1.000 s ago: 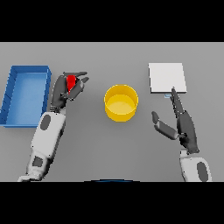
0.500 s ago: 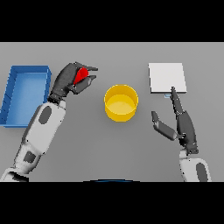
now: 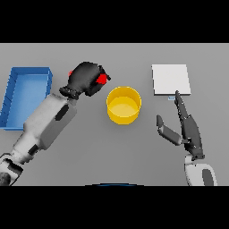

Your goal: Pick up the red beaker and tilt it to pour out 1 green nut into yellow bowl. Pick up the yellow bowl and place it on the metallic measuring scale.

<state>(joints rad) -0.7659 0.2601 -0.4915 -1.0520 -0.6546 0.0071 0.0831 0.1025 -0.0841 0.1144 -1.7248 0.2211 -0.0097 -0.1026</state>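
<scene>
The red beaker (image 3: pixel 102 79) is wrapped in the curled fingers of the left robot hand (image 3: pixel 85 79), held above the counter (image 3: pixel 89 143) just left of the yellow bowl (image 3: pixel 124 105), with only slivers of red showing. It looks small, rigid and light, so a firm side grip should suit, though whether the green nut sits inside is hidden. The right robot hand (image 3: pixel 190 129) rests with fingers straight near the metallic measuring scale (image 3: pixel 170 79); a blue bin (image 3: pixel 27 74) lies far left.

1. Red beaker (image 3: pixel 102 79) — wrapped in my left hand (image 3: pixel 85 78), only slivers showing, just left of the bowl.
2. Yellow bowl (image 3: pixel 124 104) — round, upright, mid-table.
3. Metallic scale (image 3: pixel 170 79) — flat square, right of the bowl.
</scene>
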